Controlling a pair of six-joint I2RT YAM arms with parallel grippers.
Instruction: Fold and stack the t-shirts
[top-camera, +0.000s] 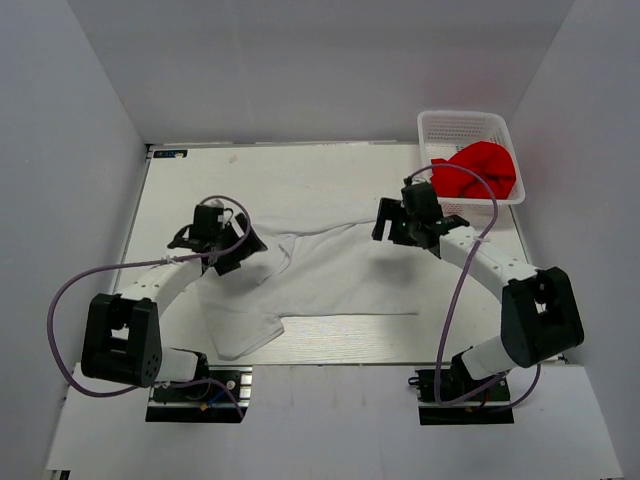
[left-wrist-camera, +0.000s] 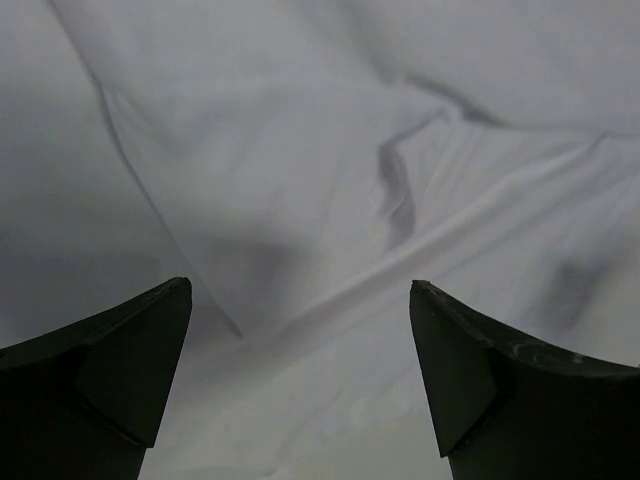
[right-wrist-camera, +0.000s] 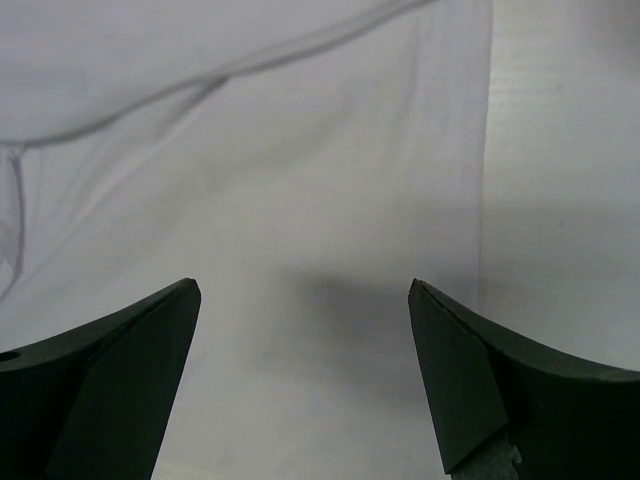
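My black-and-white left arm (top-camera: 155, 285) bends at the elbow and reaches in toward the middle. Its black two-finger left gripper (top-camera: 243, 245) points down, jaws spread wide apart. My black-and-white right arm (top-camera: 490, 262) bends inward too. Its black two-finger right gripper (top-camera: 388, 218) points down, jaws spread just as wide.
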